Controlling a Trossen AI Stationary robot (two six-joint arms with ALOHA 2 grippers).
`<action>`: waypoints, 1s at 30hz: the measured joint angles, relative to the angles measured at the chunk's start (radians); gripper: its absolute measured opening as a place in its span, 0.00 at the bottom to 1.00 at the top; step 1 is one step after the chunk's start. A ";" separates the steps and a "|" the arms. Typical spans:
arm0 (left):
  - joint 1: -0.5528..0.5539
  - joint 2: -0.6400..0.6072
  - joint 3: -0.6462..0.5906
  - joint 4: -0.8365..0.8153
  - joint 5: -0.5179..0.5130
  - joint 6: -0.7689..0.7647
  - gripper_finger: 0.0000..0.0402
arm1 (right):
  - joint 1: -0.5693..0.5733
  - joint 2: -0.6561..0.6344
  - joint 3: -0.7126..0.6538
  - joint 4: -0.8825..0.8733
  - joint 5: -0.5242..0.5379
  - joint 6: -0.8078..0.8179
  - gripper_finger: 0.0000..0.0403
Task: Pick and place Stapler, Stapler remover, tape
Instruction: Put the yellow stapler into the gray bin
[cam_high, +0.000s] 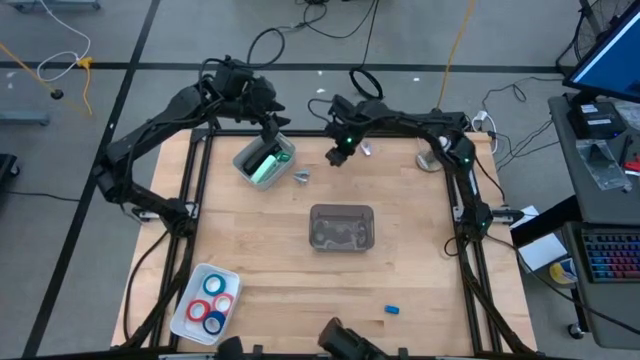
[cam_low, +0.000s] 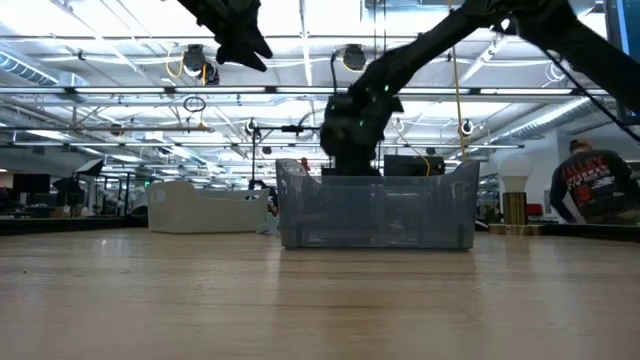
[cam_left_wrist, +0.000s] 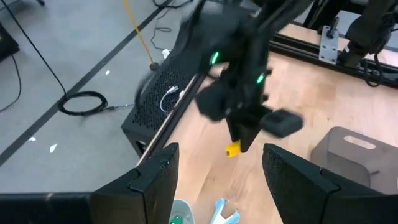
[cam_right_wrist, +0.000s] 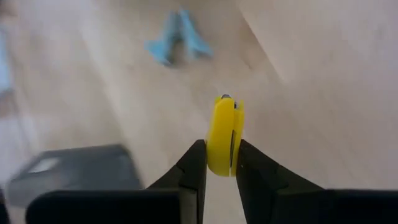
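Right pincer (cam_right_wrist: 219, 163) of yours is clamped on a small yellow clip-like piece (cam_right_wrist: 224, 134), lifted above the desk (cam_high: 400, 270) near its far edge. Left pincer (cam_left_wrist: 217, 180) hangs partly open, holding nothing, over the stapler (cam_high: 266, 163) in its tray (cam_high: 245, 160). Tape (cam_high: 212, 300) sits in the near-left tray.

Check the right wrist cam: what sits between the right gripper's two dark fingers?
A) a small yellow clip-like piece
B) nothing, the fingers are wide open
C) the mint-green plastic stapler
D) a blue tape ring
A: in the right wrist view the right gripper is closed on a small yellow clip-like piece above the wooden table; a pale blue claw-shaped item lies beyond it on the wood.
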 joint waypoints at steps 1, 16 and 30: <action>0.000 0.004 0.000 0.000 0.000 -0.006 0.58 | 0.000 -0.022 0.001 0.006 -0.008 -0.002 0.14; -0.009 0.104 0.000 0.106 0.232 -0.139 0.58 | 0.002 -0.384 0.003 0.204 -0.076 -0.028 0.14; -0.067 0.130 0.000 0.465 0.398 -0.317 0.58 | -0.006 -0.431 0.002 0.297 -0.276 0.017 0.14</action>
